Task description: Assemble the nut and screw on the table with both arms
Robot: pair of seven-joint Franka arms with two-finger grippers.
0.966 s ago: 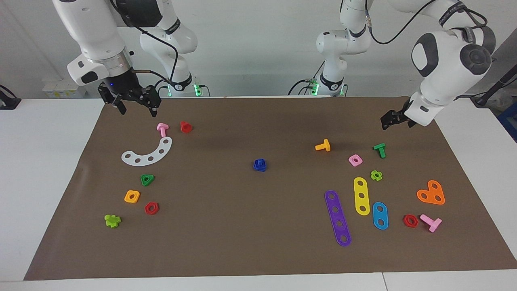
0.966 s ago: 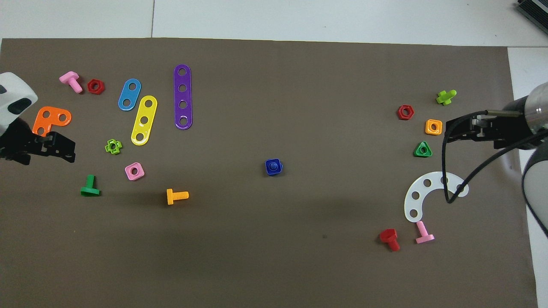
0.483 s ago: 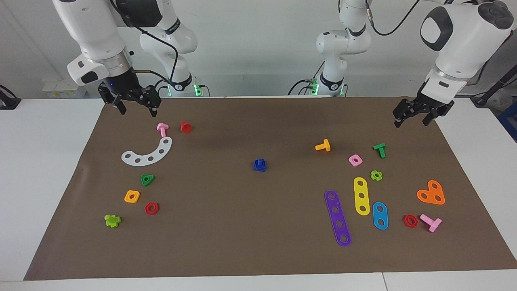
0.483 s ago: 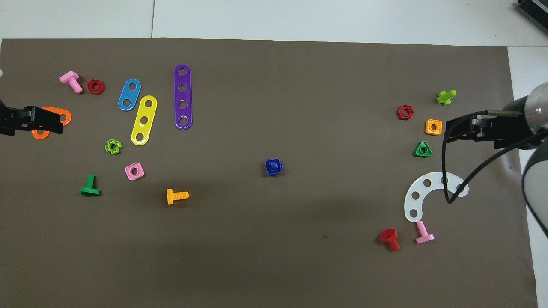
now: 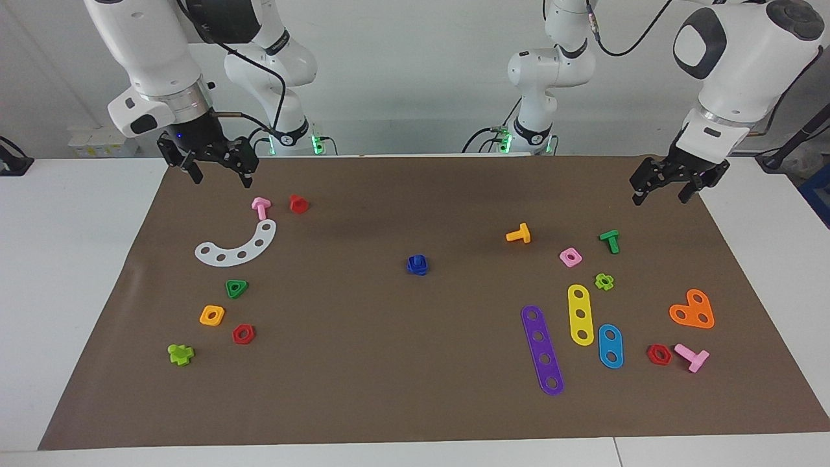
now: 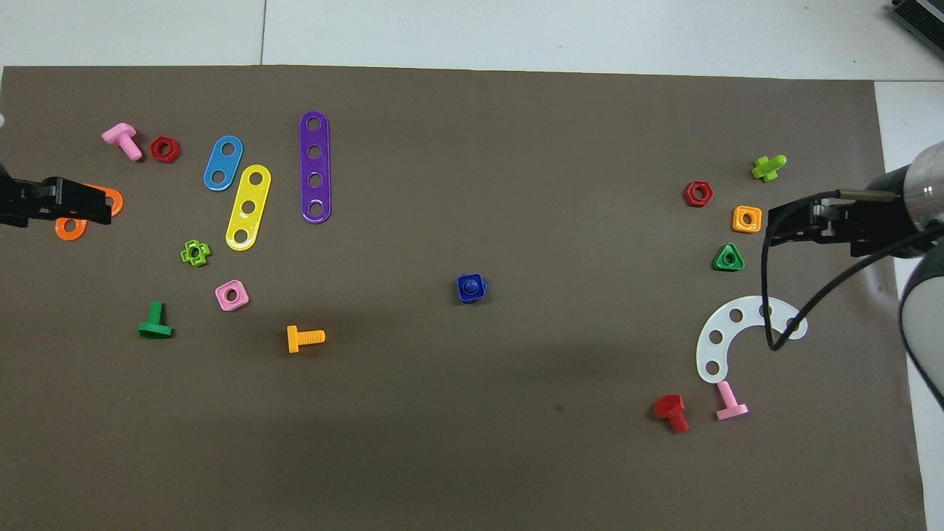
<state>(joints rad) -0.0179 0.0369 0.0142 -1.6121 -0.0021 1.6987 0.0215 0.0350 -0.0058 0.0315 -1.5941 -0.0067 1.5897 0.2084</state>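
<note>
The blue nut lies at the middle of the brown mat on the white table. The blue screw sits in its hole with the shaft tip showing; its head is hidden. They lie as one blue piece. My left gripper hangs open and empty above the mat at the left arm's end; it also shows in the overhead view. My right gripper hangs open and empty above the mat at the right arm's end; it also shows in the overhead view. Both are apart from the blue piece.
Near the right gripper lie a pink screw, a red screw, a white curved strip, and green, orange and red nuts. At the left arm's end lie several strips, an orange plate, an orange screw, a green screw and a pink nut.
The left arm has risen and swung its gripper toward its end of the table, fingers now pointing down. The right arm and the blue piece have not moved.
</note>
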